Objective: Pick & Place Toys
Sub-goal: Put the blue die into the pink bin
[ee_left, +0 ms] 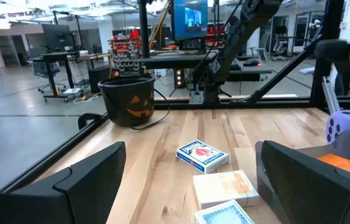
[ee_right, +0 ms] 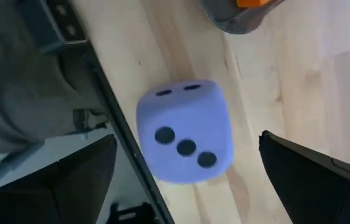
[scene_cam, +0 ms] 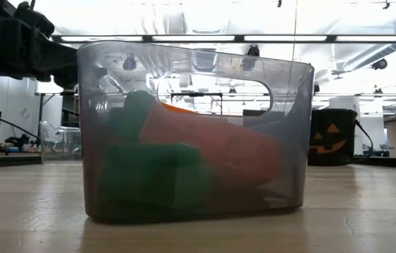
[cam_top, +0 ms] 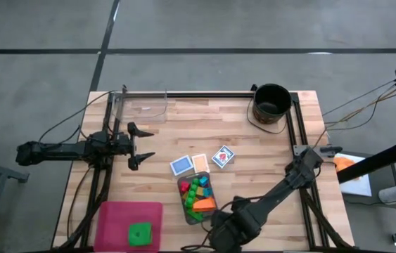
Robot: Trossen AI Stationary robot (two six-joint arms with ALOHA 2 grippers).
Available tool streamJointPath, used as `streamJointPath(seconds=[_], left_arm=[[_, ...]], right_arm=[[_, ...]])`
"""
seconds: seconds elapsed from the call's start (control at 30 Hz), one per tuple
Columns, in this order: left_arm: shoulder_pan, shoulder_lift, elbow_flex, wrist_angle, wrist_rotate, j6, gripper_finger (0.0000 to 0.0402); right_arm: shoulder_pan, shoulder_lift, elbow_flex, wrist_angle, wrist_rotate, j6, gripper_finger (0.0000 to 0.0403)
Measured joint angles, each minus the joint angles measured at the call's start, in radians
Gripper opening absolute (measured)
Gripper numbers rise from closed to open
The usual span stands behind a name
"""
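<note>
You're looking at the grey tray (cam_top: 188, 184) packed w/ green, orange, red and blue blocks (cam_top: 197, 195), its long axis running front to back, and at the black bucket (cam_top: 271, 104), which is probably sitting empty. The purple die (ee_right: 186, 130) is lying just beside the tray's near end, three-dot face up, between the right gripper (ee_right: 187, 177)'s wide fingers, not gripped. Three card decks are lying between tray and bucket. The left gripper (cam_top: 144, 145) is waiting wide, off to the tray's side.
</note>
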Motion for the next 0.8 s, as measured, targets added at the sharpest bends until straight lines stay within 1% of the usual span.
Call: streamJointPath(seconds=[0.1, 0.27, 0.5, 0.67, 0.8], left_arm=[[0.0, 0.0, 0.0, 0.005, 0.0, 0.008, 0.0377], [0.0, 0.0, 0.0, 0.022, 0.004, 0.027, 0.0377], [0.0, 0.0, 0.0, 0.031, 0.004, 0.036, 0.0377], [0.0, 0.0, 0.0, 0.035, 0.004, 0.036, 0.0377], [0.0, 0.0, 0.0, 0.035, 0.004, 0.036, 0.0377]], right_arm=[[0.018, 0.002, -0.029, -0.004, -0.016, 0.041, 0.0387], [0.06, 0.006, -0.068, -0.016, -0.016, 0.062, 0.0387], [0.083, 0.025, -0.103, -0.019, 0.029, 0.062, 0.0387], [0.088, 0.026, -0.128, 0.021, 0.033, 0.048, 0.0387], [0.09, 0.026, -0.13, 0.041, 0.056, 0.046, 0.0387]])
